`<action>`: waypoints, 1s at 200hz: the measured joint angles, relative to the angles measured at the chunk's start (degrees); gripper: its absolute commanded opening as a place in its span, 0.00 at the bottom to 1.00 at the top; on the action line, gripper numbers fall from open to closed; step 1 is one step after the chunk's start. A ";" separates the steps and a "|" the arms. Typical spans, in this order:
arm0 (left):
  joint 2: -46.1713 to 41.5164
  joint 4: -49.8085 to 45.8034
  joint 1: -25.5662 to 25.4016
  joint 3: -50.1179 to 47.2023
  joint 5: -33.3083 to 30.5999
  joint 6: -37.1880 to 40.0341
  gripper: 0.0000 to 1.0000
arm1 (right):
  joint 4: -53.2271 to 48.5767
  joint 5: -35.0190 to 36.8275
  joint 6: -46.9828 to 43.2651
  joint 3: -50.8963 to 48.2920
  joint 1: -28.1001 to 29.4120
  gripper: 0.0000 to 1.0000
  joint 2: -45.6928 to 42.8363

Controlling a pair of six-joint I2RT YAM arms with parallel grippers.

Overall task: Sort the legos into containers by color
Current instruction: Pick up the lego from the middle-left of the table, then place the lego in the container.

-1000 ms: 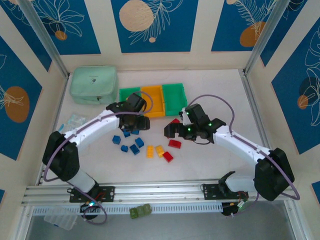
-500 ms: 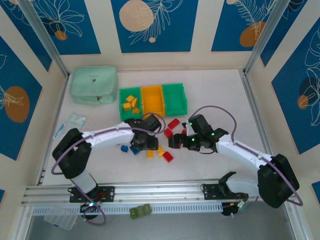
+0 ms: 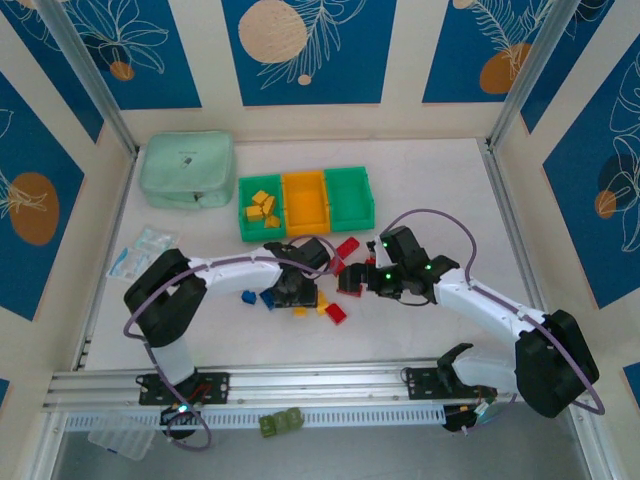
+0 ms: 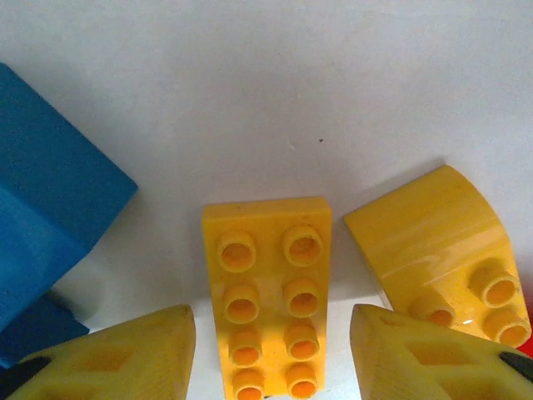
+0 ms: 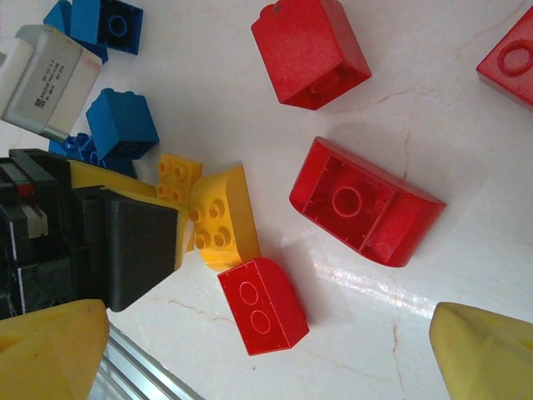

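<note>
Yellow two-by-four brick [image 4: 266, 308]: was laid studs up on the white table [image 4: 250, 83], framed by the jaws of the left gripper [image 4: 271, 354]; a narrow strip of table was left showing on each side, so it was not yet clamped.
Left jaws: were parted and set astride that brick, with the yellow fingertips [image 4: 125, 358] brought low beside it.
Curved yellow brick [image 4: 437, 250]: was found just beside the two-by-four, on its right in the left wrist view, and angled away from it.
Blue brick [image 4: 50, 208]: was seen at the left edge of the same view, apart from the yellow pieces.
Right jaws: the right gripper [image 5: 268, 354] was held wide open above the table, with nothing gripped.
Red legos: a curved piece turned hollow side up [image 5: 366, 200], a larger block [image 5: 312, 50] and a small two-stud piece [image 5: 262, 304] were scattered beneath the right gripper; the small one was placed just beside a yellow piece.
Containers [image 3: 305, 228]: three joined bins were set in a row beyond both grippers; several yellow legos [image 3: 262, 208] were held in the left green bin [image 3: 245, 185].
Loose blue legos [image 3: 258, 297]: were left on the table under the left arm, in front of the bins.
Mint-green pouch [image 3: 188, 170]: was laid to the left of the bins.
Olive block [image 3: 280, 423]: was left below the near rail.
</note>
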 measured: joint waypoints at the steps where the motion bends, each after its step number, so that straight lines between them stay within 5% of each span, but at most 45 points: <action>1: 0.00 0.00 0.00 0.00 0.00 0.00 0.49 | 0.00 -0.04 0.00 0.00 -0.04 0.99 0.00; 90: 0.85 0.07 -0.20 -0.02 -1.66 -0.63 0.31 | 0.39 -0.39 -0.17 0.00 -0.79 0.99 0.02; 200: -7.67 -6.97 3.43 6.78 -8.68 4.24 0.30 | -3.13 -0.72 -4.09 7.45 -0.98 0.99 0.07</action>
